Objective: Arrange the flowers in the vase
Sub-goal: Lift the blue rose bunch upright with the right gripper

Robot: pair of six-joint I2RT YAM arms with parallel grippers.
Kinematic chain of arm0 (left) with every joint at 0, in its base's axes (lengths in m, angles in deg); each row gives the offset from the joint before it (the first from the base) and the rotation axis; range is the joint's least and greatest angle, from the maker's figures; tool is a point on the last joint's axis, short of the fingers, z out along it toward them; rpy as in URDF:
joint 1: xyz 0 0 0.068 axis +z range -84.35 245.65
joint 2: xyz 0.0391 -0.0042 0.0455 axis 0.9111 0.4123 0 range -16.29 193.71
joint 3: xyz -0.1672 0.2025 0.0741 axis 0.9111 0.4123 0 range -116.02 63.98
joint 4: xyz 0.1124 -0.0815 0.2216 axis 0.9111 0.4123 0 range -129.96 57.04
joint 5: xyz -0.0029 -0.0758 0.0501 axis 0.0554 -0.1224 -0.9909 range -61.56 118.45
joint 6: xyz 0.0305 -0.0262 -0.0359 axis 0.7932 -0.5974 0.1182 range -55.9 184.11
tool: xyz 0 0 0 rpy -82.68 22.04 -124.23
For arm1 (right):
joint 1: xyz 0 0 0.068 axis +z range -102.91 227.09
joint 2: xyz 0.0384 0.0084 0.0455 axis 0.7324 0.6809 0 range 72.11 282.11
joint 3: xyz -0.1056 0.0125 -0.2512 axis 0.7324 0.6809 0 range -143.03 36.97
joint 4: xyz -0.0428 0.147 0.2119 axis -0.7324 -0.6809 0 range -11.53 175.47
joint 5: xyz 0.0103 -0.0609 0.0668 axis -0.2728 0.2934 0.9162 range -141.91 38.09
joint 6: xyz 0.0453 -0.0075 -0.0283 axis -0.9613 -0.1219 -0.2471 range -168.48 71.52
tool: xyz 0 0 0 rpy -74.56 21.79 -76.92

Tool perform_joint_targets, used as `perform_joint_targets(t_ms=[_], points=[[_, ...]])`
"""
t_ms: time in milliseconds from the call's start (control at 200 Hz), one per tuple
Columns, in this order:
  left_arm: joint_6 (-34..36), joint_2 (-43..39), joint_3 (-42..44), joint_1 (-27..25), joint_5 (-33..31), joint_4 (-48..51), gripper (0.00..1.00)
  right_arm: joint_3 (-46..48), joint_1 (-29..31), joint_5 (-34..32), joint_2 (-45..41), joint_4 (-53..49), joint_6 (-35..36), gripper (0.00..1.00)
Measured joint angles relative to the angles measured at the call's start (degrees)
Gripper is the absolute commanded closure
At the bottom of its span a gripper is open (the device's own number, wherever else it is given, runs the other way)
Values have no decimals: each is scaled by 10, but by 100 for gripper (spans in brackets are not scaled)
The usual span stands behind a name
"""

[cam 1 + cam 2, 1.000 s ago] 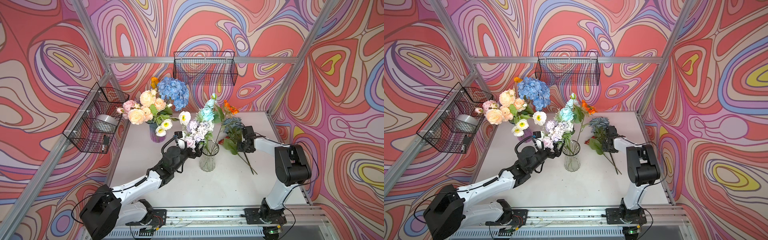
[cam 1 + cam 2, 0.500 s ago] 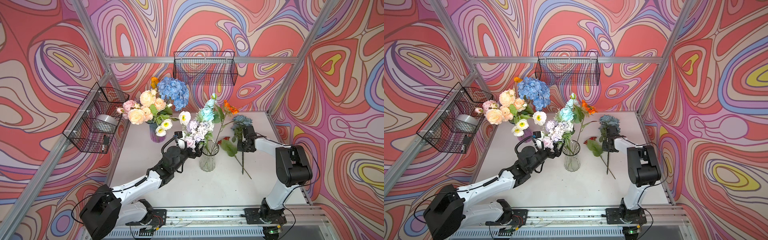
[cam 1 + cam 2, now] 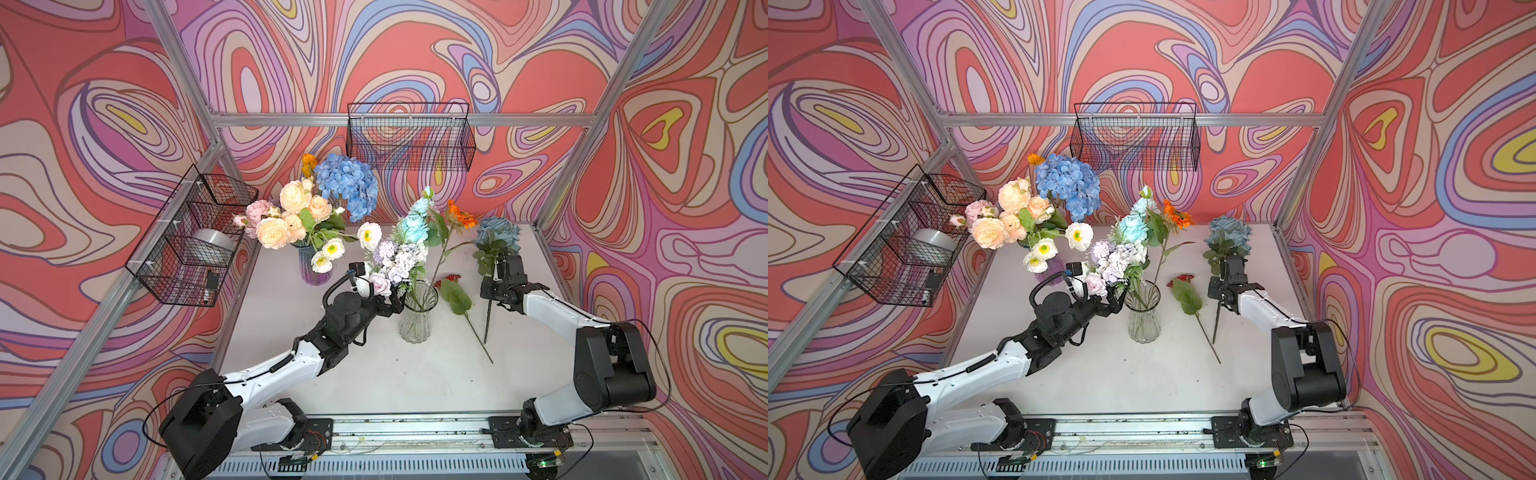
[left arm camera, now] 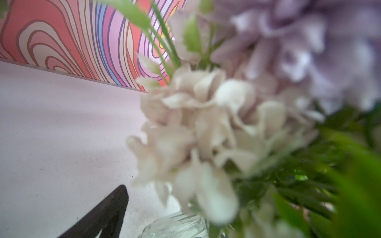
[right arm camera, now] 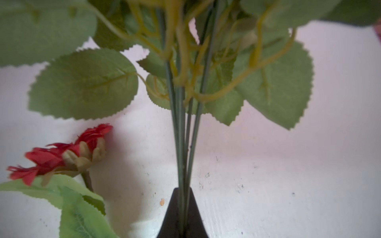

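The right gripper (image 3: 491, 291) was clamped on the stems of a dusty-blue bunch (image 3: 497, 235), held up to the right of the glass vase (image 3: 417, 322). The left gripper (image 3: 395, 306) stood open and empty at the vase's rim. The top-heavy bunch risked swinging, snagging the crowded blooms and tipping the vase.

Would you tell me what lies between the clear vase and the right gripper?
A red flower, lying on the table; both top views show it.

White-and-black left arm (image 3: 291, 365) stretched low toward the clear ribbed glass vase (image 3: 417, 322), left gripper (image 3: 395, 302) just left of the vase's rim, jaws spread wide, right arm (image 3: 557, 316) folded, elbow high, right of the vase, right gripper (image 3: 500, 266) pinched tight on the thin green stems of a dusty-blue flower bunch (image 3: 496, 232)
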Motion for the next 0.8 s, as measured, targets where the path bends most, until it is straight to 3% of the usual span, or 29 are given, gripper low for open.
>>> perform_joint_targets(t_ms=[446, 801], points=[[0, 4, -4, 0, 2, 0, 1, 139, 0, -34, -238, 185, -3, 100], [-2, 4, -4, 0, 4, 0, 1, 184, 0, 20, -367, 301, -3, 100]])
